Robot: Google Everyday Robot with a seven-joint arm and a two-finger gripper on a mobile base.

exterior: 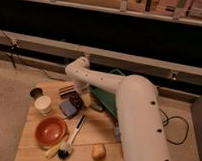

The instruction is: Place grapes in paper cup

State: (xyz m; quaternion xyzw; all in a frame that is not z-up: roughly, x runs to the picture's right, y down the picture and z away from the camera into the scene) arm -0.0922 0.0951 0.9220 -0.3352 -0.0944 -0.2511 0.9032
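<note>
Pale wood bench carrying everything, seen from above. White arm reaching in from the right and bending down at the far middle of the bench. Tool low over the bench, just behind the grapes; cannot tell whether spread or closed, mostly hidden by the arm's wrist. Grapes lying on the bench as a dark reddish cluster, just right of and behind the blue-grey block, touching or nearly touching it. Paper cup standing upright near the left edge, well left of the grapes, with the block between them. Smaller dark cup just behind the paper cup. Striped bar flat on the far side, behind the grapes. Orange bowl in front of the paper cup. Brush lying diagonally right of the bowl, bristles toward the near edge. Yellowish round fruit near the front edge. Green tray partly under the arm on the right.
</note>
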